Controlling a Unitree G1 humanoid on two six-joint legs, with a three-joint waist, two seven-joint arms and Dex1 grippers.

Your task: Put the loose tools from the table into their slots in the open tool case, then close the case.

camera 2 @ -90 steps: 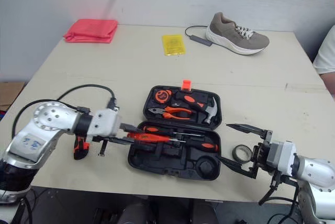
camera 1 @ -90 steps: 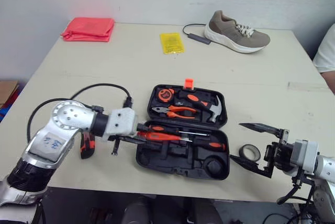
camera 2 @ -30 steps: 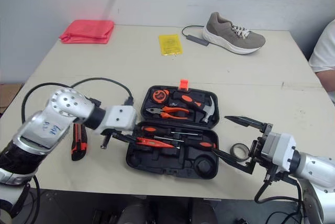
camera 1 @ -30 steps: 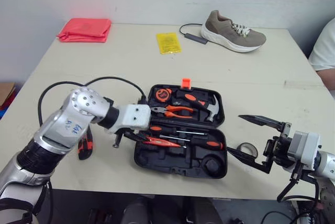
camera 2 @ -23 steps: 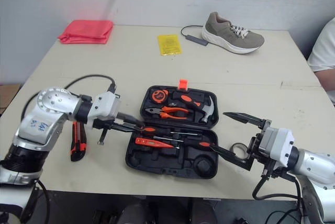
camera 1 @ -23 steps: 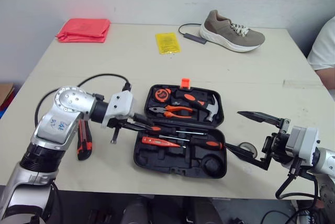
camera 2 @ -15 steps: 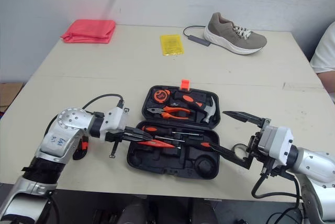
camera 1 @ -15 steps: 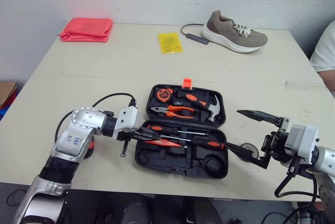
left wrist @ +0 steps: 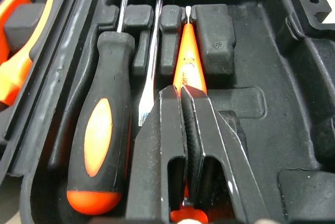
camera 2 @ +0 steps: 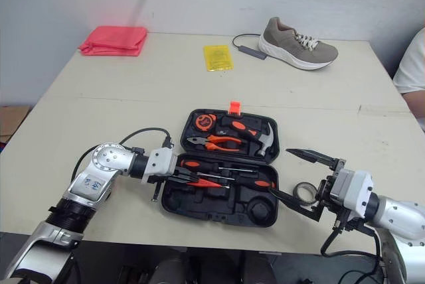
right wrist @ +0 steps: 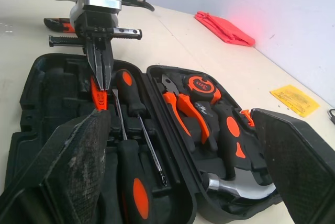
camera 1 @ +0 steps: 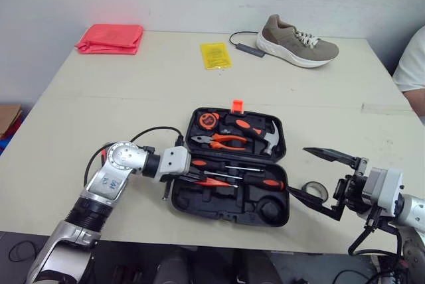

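The left end effector is closed and empty, its fingertips on top of a slim orange screwdriver. The tool lies in the front half of the open tool case, just beside black-and-orange screwdrivers seated in their slots. The case sits near the front edge of the desk. Its lid half holds pliers, a hammer and a tape measure.

To the right of the case, the right end effector hovers with its fingers spread wide and grips nothing. A roll of black tape lies loose on the desk near its lower finger. A utility knife rests on the desk on the far side of the left arm from the case.

At the back of the desk lie a shoe, a yellow packet and a folded red cloth. A person's sleeve shows at the right edge.
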